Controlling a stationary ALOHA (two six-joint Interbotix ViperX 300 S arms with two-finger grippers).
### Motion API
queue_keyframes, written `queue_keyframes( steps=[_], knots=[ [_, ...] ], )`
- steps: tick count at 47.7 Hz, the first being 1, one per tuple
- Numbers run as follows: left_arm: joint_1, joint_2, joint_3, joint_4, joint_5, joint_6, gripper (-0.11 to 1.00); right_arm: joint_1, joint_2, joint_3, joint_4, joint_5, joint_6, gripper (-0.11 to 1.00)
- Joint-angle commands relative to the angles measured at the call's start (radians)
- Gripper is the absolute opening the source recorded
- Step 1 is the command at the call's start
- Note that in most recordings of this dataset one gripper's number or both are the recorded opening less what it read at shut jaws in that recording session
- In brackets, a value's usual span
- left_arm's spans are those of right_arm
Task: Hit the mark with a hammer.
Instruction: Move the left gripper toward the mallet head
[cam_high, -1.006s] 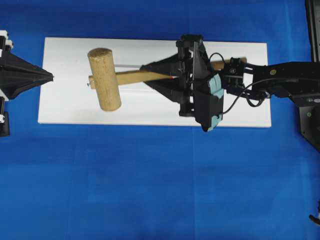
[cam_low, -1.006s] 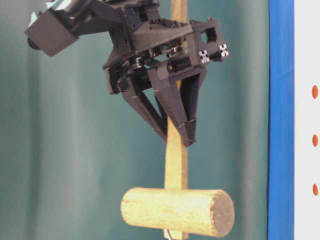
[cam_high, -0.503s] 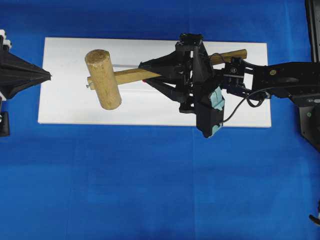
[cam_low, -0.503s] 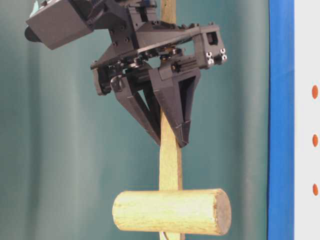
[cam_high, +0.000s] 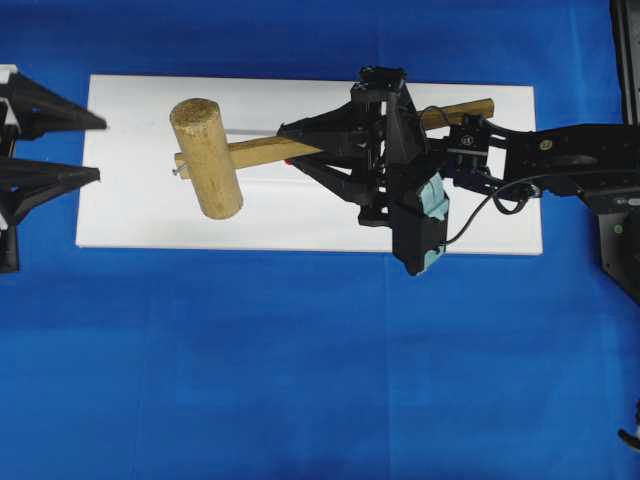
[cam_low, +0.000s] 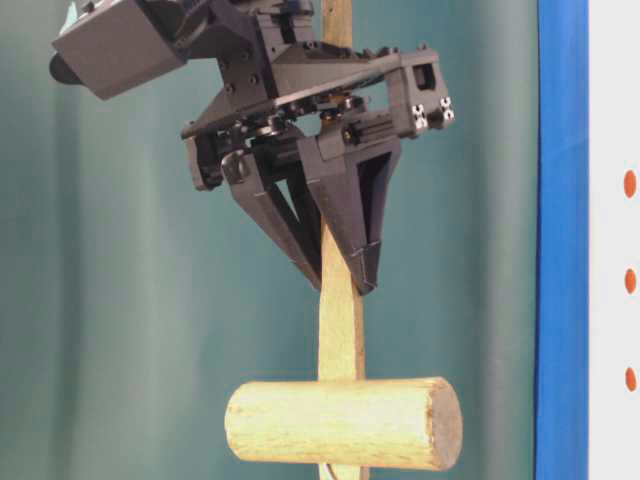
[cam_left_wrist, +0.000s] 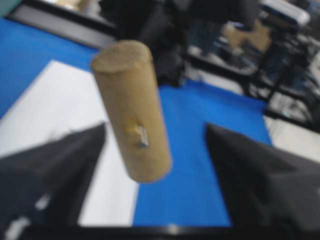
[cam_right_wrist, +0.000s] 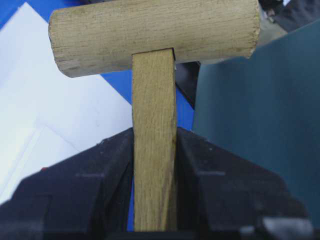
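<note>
Overhead, table-level and 2 wrist views of a 2-arm rig. The right gripper (cam_high: 300, 145) has its fingers clamped on the slim handle of the hammer (cam_high: 207, 158), about midway along it; the right wrist view shows both pads pressed against the wood, 1 on each side. The hammer is held in the air above the white block (cam_high: 150, 215), handle roughly level and pointing right, thick cylindrical head over the block's left part. The left gripper (cam_high: 95, 148) sits at the block's left edge with its fingers spread wide apart and nothing between them; its wrist view looks past them at the head's curved side, where a small metal pin shows.

Progress, as judged: the pick-up is done, since the hammer is off the surface and in a firm grip. The blow itself is not yet delivered. A small red spot peeks out on the block under the right gripper; whether this is the mark cannot be told.

Count: 1 hammer, 1 white block, 2 grippers, 1 blue table cover (cam_high: 300, 380).
</note>
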Motion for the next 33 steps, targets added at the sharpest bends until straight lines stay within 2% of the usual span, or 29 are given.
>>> queue_keyframes(
  steps=[1,5,15,24,33],
  knots=[
    [0.009,0.008,-0.012,-0.002,-0.009,-0.003,0.85,-0.002,-0.026,-0.032,0.002,-0.011,0.003,0.10],
    [0.015,0.011,-0.012,-0.002,-0.009,-0.005,0.94,-0.002,-0.026,-0.032,0.002,-0.011,0.003,0.10],
    [0.055,0.057,-0.015,-0.003,-0.060,-0.029,0.94,-0.002,-0.028,-0.034,0.002,-0.011,0.003,0.10],
    [0.061,0.186,-0.035,-0.003,-0.199,-0.041,0.94,-0.002,-0.028,-0.034,0.002,-0.017,0.002,0.10],
    [0.058,0.342,-0.095,-0.003,-0.302,-0.055,0.94,-0.002,-0.026,-0.034,0.002,-0.017,0.002,0.10]
  ],
)
